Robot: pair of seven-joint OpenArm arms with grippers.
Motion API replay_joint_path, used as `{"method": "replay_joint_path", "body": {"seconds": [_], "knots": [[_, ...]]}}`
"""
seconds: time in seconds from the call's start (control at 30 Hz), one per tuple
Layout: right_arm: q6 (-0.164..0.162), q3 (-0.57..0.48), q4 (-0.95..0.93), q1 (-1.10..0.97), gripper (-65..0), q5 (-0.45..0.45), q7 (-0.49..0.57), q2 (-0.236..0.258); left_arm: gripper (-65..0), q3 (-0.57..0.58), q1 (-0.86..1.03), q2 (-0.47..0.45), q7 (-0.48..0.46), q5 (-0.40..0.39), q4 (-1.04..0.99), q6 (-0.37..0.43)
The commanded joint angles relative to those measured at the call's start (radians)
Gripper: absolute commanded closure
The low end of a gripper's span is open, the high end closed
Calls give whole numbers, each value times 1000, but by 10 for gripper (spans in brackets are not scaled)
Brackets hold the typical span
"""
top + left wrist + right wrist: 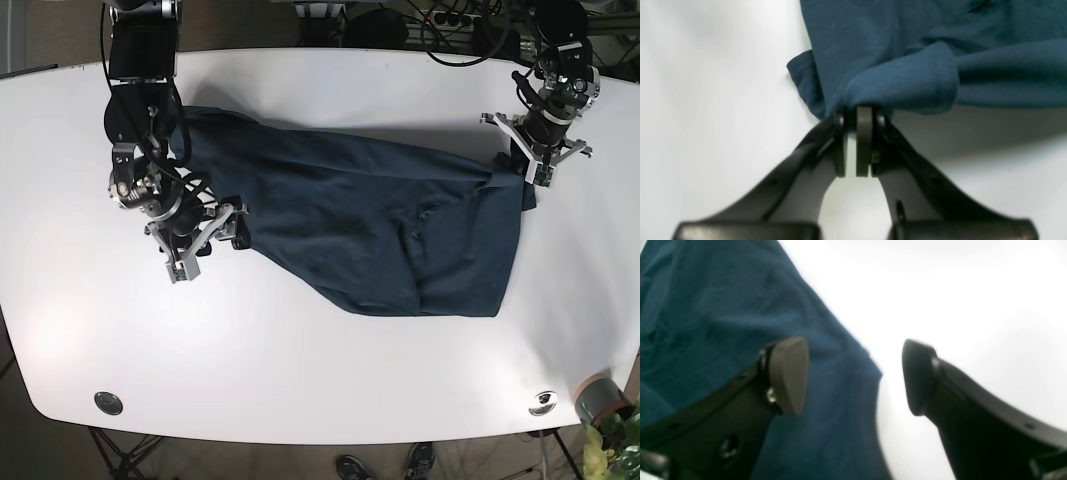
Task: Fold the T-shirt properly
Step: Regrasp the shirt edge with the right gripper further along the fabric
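Desk (320,370): a white oval surface that fills most of the base view and carries everything else.

T-shirt (370,225): dark blue, spread flat and wrinkled across the middle of the desk, from near the far left corner towards the right edge. Its lower hem runs at a slant towards the near edge. In the left wrist view the cloth (907,50) bunches into a thick fold at the pinch point.

Right arm (140,110): black, reaching in from the far left corner of the desk.

Left arm (555,60): black, reaching in from the far right corner of the desk.

Right gripper (200,235): at the left end of the T-shirt. Its jaws are spread wide with nothing between them. In the right wrist view (855,376) one jaw sits over the blue cloth (723,306), the other over bare desk.

Left gripper (530,165): at the right end of the T-shirt, near the desk's right edge. In the left wrist view (857,116) its jaws are pressed together, pinching a bunched edge of the T-shirt.
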Motion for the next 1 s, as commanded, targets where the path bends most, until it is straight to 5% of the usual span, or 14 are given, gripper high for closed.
{"method": "replay_joint_path", "body": {"seconds": [0.0, 0.27, 0.43, 0.73, 0.83, 0.97], "knots": [[-2, 6, -66, 56, -415, -18, 20, 8, 0, -6, -2, -13, -19, -6, 17, 3], [0, -1, -244, 136, -415, -31, 33, 8, 0, -6, -2, -13, -19, -6, 17, 3], [0, -122, -249, 131, -415, -27, 36, 5, 0, -6, -3, -13, -19, -6, 17, 3], [-2, -156, -256, 105, -414, -32, 63, -56, 0, -6, -3, -11, -19, -8, 16, 3], [-2, -156, -256, 104, -358, -31, 68, -56, 0, -6, -3, -11, -19, -8, 16, 3], [-9, -156, -256, 102, -185, -29, 89, -56, 0, -6, -3, -11, -19, -8, 16, 3]]}}
